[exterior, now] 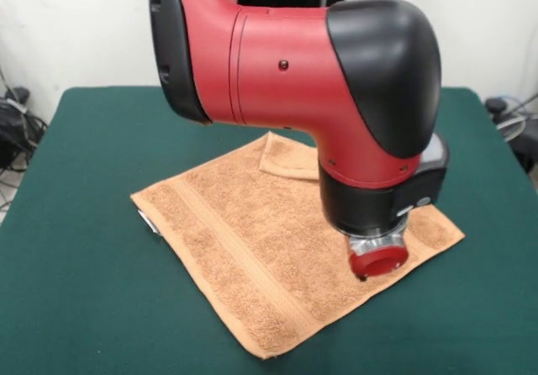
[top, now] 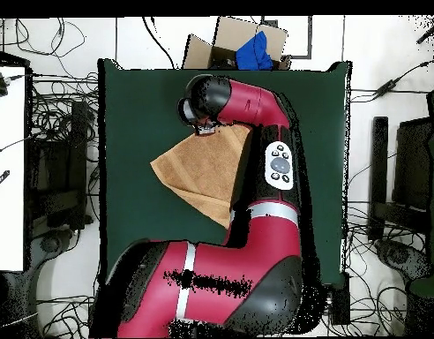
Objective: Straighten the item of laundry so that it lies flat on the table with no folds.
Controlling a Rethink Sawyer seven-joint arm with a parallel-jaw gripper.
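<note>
Across the green table [exterior: 76,249] the towel [exterior: 244,249] lies nearly flat at mid-table, one far corner [exterior: 286,156] folded over. Above its right side hangs the gripper [exterior: 378,261]; I cannot tell whether it is open or closed. Pinching only that flap's tip and drawing it outward should flatten it.

Front view close, low, facing arm; overhead straight down; both share table [exterior: 76,249], its near part cut off in the front view.

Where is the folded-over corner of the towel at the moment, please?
In the front view, the folded corner lies at the towel's far edge, just left of the arm's wrist, on the green table. The overhead view hides it under the arm.
</note>
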